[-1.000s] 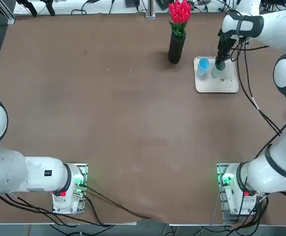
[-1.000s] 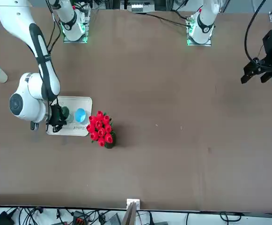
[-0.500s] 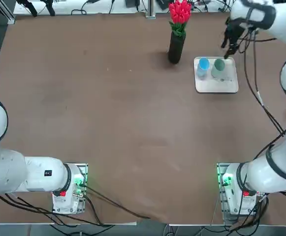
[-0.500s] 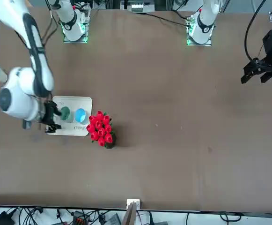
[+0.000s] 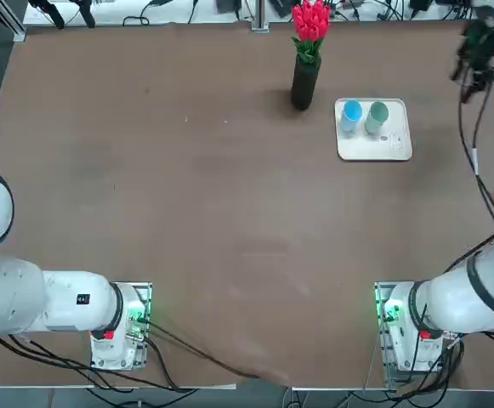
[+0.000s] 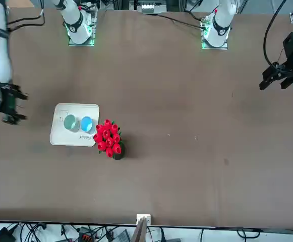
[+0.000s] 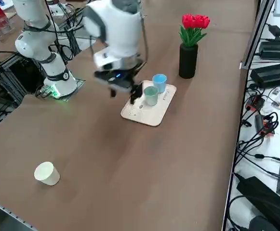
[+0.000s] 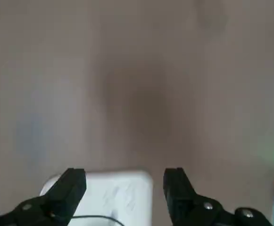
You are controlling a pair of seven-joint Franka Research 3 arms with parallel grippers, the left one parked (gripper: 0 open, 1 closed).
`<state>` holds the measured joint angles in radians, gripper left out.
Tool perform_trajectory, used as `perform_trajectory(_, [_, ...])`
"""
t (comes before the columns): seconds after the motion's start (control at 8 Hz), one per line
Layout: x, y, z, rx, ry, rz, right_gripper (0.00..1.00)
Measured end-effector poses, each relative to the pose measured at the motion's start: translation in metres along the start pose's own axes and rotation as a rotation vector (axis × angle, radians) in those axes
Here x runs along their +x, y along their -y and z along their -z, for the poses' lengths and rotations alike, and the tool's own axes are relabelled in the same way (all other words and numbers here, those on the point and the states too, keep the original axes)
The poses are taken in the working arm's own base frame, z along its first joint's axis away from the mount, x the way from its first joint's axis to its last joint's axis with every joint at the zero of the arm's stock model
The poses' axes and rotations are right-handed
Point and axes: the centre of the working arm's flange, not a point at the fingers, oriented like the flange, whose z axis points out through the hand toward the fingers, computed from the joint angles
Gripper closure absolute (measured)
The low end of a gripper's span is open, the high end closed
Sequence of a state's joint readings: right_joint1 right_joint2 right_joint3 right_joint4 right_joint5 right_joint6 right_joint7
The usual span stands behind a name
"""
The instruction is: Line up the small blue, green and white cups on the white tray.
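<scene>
On the white tray [image 5: 374,144], upper right of the top view: blue cup [image 5: 350,111] and green cup [image 5: 377,113] side by side. White cup [image 7: 46,173] lies on the surface, lower left in the side view, not yet placed. Right tool [image 6: 12,105] empty, fingers apart, beside the tray.

2 cups [image 5: 364,116] on tray [image 5: 383,149], side by side

Open tool [image 8: 123,188] beside tray
</scene>
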<state>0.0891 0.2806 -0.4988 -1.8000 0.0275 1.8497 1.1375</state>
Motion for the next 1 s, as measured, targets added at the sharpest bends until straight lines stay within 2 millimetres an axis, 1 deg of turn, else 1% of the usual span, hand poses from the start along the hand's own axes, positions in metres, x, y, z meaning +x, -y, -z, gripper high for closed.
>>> perform_trajectory(0.12, [0.066, -0.03, -0.009, -0.01, 0.002, 0.028, 0.0])
perform_trajectory(0.25, [0.121, -0.06, -0.021, -0.009, 0.008, 0.059, 0.0])
perform_trajectory(0.38, [0.165, -0.087, -0.034, 0.001, 0.006, 0.08, 0.0])
perform_trajectory(0.5, [0.203, -0.111, -0.05, 0.008, -0.004, 0.091, 0.0])
perform_trajectory(0.62, [0.229, -0.129, -0.066, 0.014, -0.008, 0.093, 0.0])
perform_trajectory(0.75, [0.243, -0.136, -0.081, 0.022, -0.011, 0.086, 0.0])
perform_trajectory(1.0, [0.252, -0.131, -0.11, 0.041, -0.003, 0.098, 0.0])
